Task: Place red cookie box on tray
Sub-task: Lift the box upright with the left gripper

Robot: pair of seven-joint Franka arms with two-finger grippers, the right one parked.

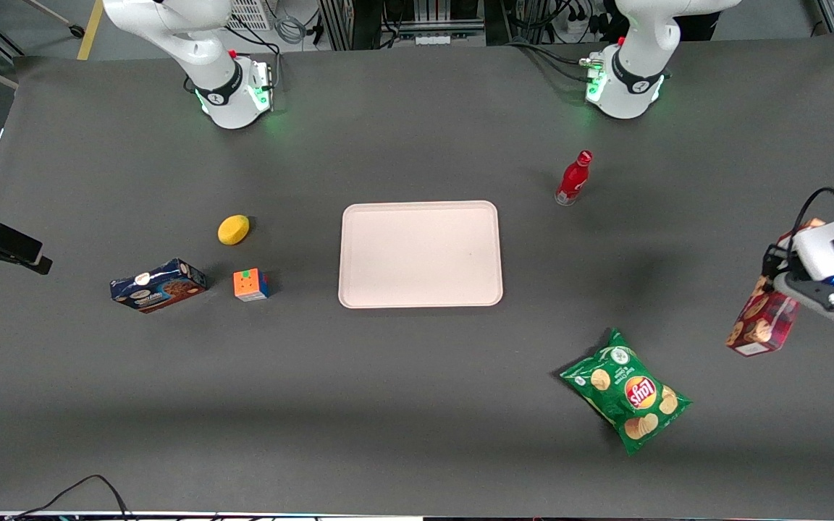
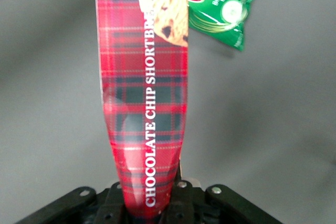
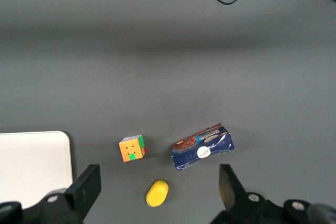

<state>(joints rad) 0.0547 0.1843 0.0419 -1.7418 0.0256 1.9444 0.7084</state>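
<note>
The red cookie box is a long dark-red plaid carton with cookie pictures. It is held across my left gripper, white end toward the chips bag, at the working arm's end of the table and well away from the tray. In the left wrist view the gripper is shut on the middle of the box, which points away from it and appears raised off the table. The tray is pale pinkish-cream and lies flat at the table's middle with nothing on it. One corner of it shows in the right wrist view.
A green chips bag lies between the held box and the tray, nearer the front camera, and shows in the left wrist view. A red bottle stands farther back. A blue cookie box, cube and lemon lie toward the parked arm's end.
</note>
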